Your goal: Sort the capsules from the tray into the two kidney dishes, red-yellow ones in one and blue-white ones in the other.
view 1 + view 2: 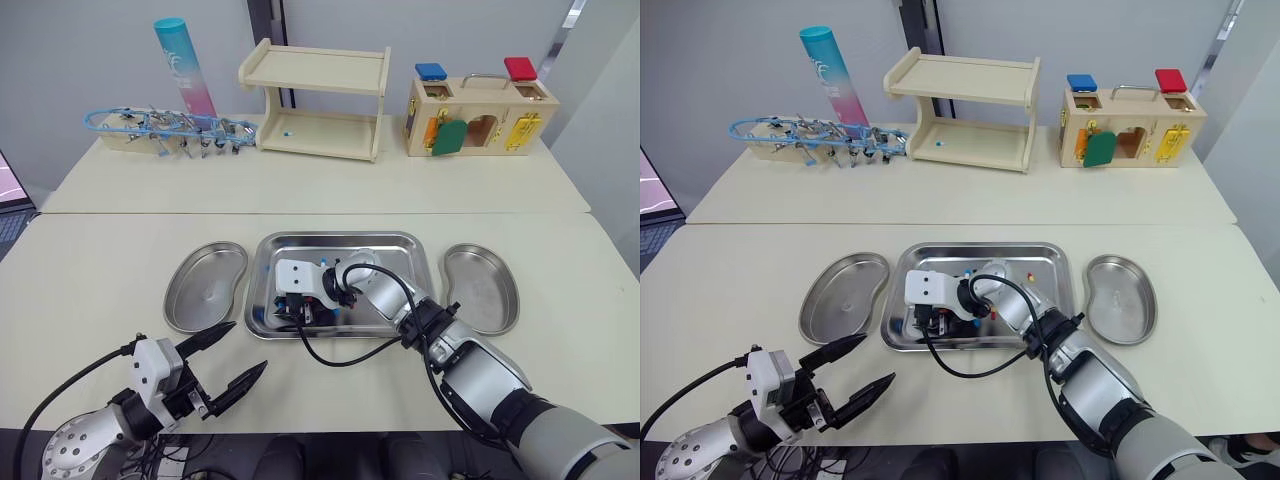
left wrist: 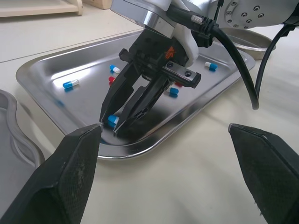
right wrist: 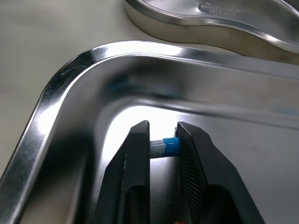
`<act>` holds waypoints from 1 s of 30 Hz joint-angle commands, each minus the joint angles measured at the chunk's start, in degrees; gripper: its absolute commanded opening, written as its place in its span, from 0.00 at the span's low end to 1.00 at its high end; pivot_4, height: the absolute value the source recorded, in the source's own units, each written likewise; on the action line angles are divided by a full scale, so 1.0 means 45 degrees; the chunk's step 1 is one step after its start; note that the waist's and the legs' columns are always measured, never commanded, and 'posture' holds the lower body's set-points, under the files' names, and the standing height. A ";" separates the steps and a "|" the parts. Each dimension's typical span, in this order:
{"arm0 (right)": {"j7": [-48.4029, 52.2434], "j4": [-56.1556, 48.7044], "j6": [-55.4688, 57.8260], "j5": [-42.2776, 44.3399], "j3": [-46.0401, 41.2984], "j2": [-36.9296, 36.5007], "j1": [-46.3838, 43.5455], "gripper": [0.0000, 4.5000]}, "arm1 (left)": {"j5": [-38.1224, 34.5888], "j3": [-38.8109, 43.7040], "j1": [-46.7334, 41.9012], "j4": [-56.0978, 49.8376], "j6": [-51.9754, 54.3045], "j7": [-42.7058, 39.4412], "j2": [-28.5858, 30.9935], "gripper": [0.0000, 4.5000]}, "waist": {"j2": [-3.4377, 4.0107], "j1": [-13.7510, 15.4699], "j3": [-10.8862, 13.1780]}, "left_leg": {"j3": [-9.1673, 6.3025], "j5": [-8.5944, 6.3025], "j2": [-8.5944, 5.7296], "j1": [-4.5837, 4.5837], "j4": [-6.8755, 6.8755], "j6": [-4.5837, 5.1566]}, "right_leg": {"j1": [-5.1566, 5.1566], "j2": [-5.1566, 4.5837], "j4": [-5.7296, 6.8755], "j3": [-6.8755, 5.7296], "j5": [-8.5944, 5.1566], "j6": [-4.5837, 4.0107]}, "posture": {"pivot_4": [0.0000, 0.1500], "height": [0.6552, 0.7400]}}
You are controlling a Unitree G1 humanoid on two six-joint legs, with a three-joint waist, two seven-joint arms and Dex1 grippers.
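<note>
Capsules lie scattered on the floor of the steel tray, which stands on the counter between the two kidney dishes. The right claw reaches down into the near-left corner of this tray. Its two black fingers are pinching a blue-white capsule by the two ends. The capsule is low, at the tray floor and close to the curved wall, so I judge the grasp is made but the lifting is not yet done. The fingers come at a slant from above, probably because the raised rim leaves little room for a flat approach in that corner.

The left kidney dish is just beside this corner and the right kidney dish is at the far side of the tray. Both look empty, so either one can become the dish for blue-white. The left one seems the shorter way.

The left claw hovers over the counter, near its front edge, with the fingers spread wide and holding nothing. It is apart from the tray, I think to leave space for the right arm.
</note>
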 commanded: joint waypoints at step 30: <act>0.2324 -1.2457 0.5819 0.4546 -0.7897 -1.1548 0.6596 0.13 | -0.0460 -0.1922 -0.2103 -0.0496 -0.0613 -0.2481 0.0923 1.00 | -0.0008 0.0343 0.0010 | 0.0007 -0.0002 -0.0003 -0.0034 0.0001 0.0003 | 0.0010 -0.0003 -0.0035 -0.0007 -0.0001 0.0001 | 1.00 1.00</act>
